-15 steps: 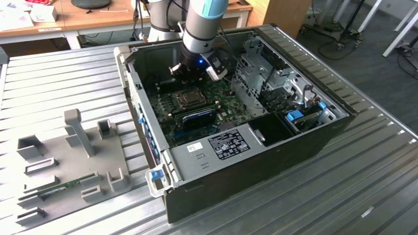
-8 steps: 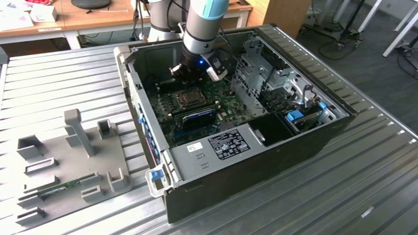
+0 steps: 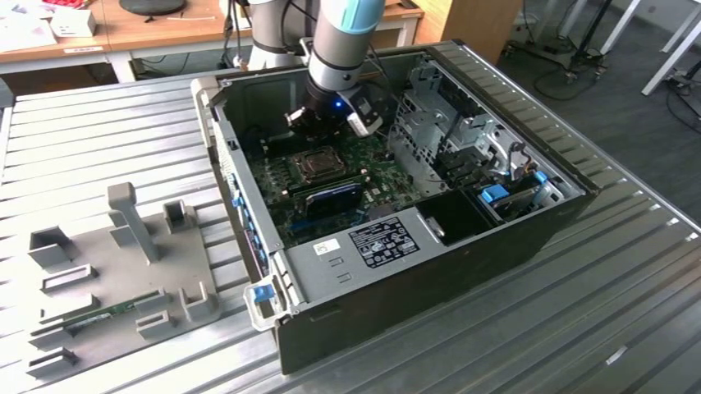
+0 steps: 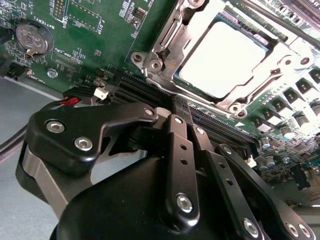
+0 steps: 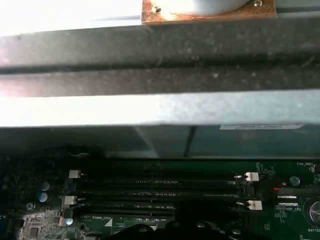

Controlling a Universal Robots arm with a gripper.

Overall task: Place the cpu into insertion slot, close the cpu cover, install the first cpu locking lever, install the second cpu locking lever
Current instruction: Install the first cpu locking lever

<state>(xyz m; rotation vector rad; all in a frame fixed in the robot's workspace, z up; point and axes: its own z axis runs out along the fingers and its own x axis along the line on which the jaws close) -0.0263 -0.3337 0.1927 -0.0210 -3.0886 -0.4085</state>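
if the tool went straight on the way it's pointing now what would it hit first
Probably the black memory slots right beside the cpu cover; the tool hangs just over them in the second wrist view, though the gap is hard to judge.

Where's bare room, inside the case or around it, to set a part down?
Bare ribbed table lies on the exterior view's right of the computer case, and between the fixture plate and the wooden desk. Inside, there is the empty black bay beside the drive cage. Crowded: the gripper hangs over the memory slots beside the cpu.
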